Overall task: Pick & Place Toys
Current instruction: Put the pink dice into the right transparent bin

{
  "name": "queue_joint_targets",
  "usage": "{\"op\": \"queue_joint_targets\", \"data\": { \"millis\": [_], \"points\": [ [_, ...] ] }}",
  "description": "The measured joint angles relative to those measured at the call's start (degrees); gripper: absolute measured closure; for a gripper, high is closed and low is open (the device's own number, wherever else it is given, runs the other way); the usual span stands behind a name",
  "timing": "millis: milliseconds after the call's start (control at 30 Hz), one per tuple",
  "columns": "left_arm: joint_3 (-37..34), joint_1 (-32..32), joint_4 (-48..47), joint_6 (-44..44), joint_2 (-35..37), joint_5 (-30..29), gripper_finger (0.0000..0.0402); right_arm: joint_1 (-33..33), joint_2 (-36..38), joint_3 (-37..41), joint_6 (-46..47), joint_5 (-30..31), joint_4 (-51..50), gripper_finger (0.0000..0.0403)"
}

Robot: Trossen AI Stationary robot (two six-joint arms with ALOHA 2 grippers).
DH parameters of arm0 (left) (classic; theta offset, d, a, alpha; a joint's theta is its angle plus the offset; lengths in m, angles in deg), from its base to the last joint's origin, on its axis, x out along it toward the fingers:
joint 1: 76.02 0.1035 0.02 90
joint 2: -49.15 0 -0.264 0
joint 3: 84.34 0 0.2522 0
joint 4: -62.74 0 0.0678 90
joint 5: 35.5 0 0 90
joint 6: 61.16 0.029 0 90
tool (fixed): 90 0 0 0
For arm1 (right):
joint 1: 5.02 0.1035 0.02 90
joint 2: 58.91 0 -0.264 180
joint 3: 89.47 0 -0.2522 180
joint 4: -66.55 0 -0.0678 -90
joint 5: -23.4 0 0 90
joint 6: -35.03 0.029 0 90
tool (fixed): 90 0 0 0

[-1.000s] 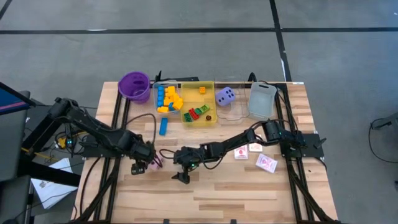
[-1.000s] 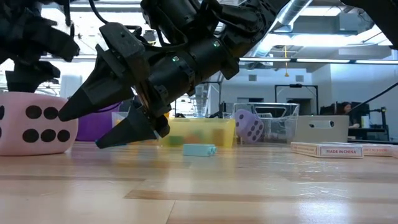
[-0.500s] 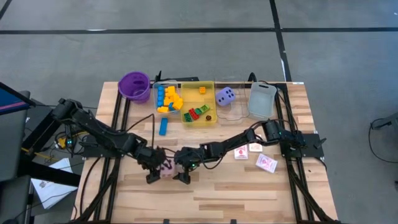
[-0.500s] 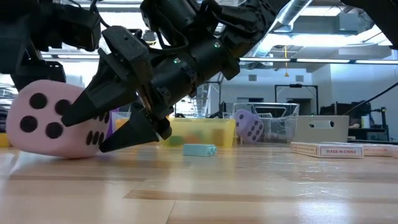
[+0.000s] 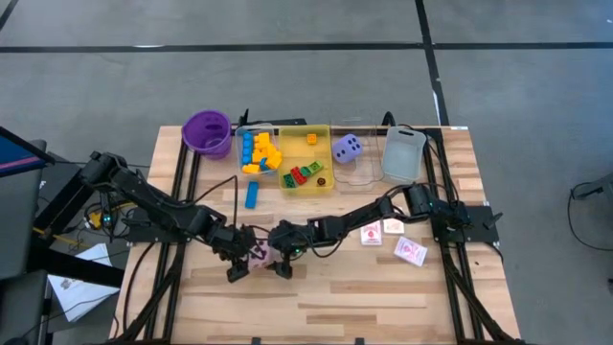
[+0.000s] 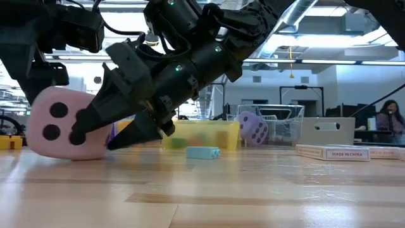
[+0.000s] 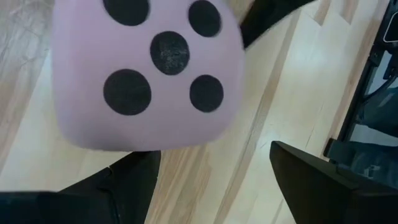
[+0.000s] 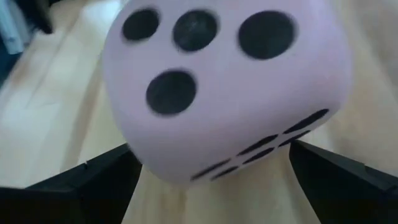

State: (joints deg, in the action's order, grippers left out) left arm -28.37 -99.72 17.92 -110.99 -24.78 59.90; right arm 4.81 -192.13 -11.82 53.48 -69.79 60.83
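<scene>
table [image 5: 383,287] | both arms low, meeting at pink die [image 5: 259,255] | contact unclear

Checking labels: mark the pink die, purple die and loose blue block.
pink die [image 6: 60,123], low view, spotted side face
purple die [image 5: 348,147], high view, top face
blue block [image 5: 251,195], high view, middle

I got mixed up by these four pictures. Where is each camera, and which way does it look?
High: above the table, looking straight down; both arms show.
Low: at tabletop height, looking across into the room; arms come from above.
Left wrist: on the left arm, past its open end effector at the pink die.
Right wrist: on the right arm, past its open end effector at the same die.
All four share that die.
</scene>
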Motion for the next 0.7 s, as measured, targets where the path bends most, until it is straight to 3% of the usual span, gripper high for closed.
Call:
{"op": "queue_joint_targets", "data": {
  "millis": [233,467,700],
  "points": [
    [0.00,-0.07,-0.04,0.34,0.00,-0.68,0.0105,-0.01,-0.02,0.10,-4.86,5.06,3.49,0.0010],
    [0.00,-0.11,-0.59,0.23,0.07,-0.86,0.0105,0.66,-0.26,5.53,-10.15,12.07,17.94,0.0010],
    [0.00,0.00,1.93,3.95,0.04,-2.00,0.0105,1.05,-0.20,12.16,-12.80,13.14,28.23,0.0010]
  ]
}}
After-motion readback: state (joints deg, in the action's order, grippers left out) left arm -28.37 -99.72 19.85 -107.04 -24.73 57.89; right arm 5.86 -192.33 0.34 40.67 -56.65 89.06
